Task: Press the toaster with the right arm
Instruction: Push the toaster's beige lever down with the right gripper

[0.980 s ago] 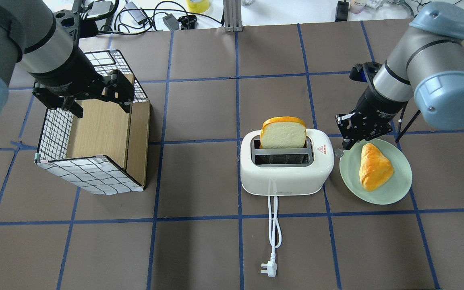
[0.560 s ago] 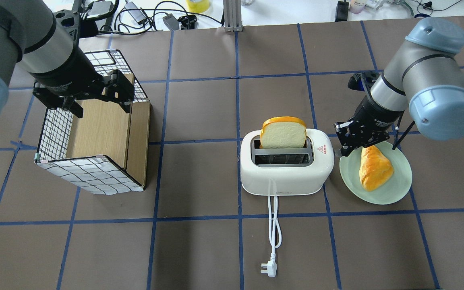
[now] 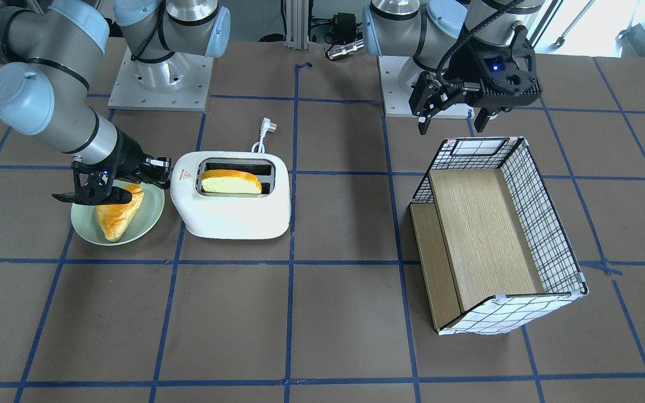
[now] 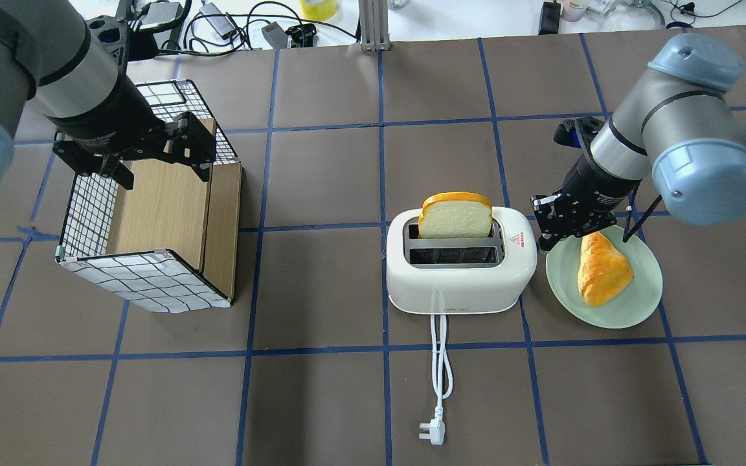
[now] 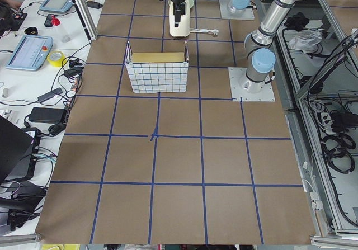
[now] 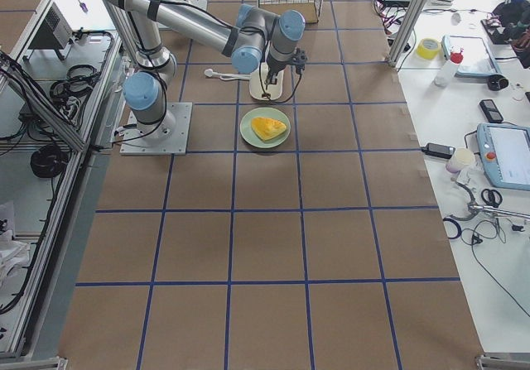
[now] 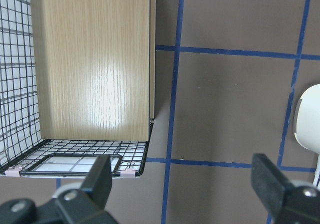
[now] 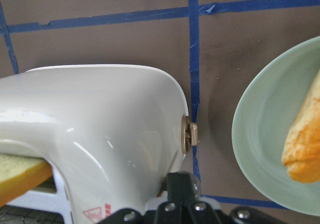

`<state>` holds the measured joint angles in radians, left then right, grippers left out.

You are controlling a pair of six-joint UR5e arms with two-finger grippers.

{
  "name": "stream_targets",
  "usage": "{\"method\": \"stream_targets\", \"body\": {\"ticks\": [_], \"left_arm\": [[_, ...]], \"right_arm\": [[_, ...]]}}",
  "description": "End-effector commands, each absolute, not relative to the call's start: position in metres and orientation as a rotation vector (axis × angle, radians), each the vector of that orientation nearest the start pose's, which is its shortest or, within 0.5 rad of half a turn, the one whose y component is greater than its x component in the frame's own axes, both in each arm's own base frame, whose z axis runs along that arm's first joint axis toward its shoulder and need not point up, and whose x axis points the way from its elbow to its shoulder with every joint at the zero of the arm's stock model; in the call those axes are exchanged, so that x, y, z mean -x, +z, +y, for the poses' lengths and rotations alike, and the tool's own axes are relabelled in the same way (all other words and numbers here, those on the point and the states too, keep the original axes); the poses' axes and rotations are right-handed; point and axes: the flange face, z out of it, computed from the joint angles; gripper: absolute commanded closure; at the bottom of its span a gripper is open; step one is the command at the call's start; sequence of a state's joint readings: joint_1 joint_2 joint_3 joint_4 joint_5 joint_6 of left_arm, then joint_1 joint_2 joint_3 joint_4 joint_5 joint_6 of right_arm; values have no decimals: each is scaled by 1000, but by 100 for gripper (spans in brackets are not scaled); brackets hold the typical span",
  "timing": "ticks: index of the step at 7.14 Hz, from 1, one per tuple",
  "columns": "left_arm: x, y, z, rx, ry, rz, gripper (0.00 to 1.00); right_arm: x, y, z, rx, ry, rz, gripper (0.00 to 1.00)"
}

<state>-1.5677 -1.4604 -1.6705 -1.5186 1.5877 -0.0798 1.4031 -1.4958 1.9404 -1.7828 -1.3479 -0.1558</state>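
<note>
Over the last second the right arm (image 4: 645, 136) has swung from over the plate's rim in to the toaster's (image 4: 460, 278) lever end. Its right gripper (image 4: 544, 241), fingers pinched together and empty, sits on the clear lever beside the small brass-toned knob (image 8: 191, 134) — the press is already under way. The left gripper (image 3: 451, 129), spread wide, hangs well off the toaster's other end. The toaster is glossy, rounded and white — a matte green plate (image 4: 632, 304) lies just beside it, and a soft bread slice (image 4: 456, 219) stands in its slot away from the cord.
</note>
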Motion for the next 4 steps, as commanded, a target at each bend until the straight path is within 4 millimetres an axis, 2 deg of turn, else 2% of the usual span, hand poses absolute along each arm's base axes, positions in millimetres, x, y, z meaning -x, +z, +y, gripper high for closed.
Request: {"method": "stream_targets", "body": {"ticks": [1,2,4], "left_arm": [[130,496,-451,130,-99,3123,0],[130,496,-451,130,-99,3123,0],[130,496,-451,130,-99,3123,0]], "right_arm": [[-67,294,-483,-12,275,2864,100],[-63,291,-482,-25,285,2858,100],[-67,285,-479,-33,288,2822,100]]}}
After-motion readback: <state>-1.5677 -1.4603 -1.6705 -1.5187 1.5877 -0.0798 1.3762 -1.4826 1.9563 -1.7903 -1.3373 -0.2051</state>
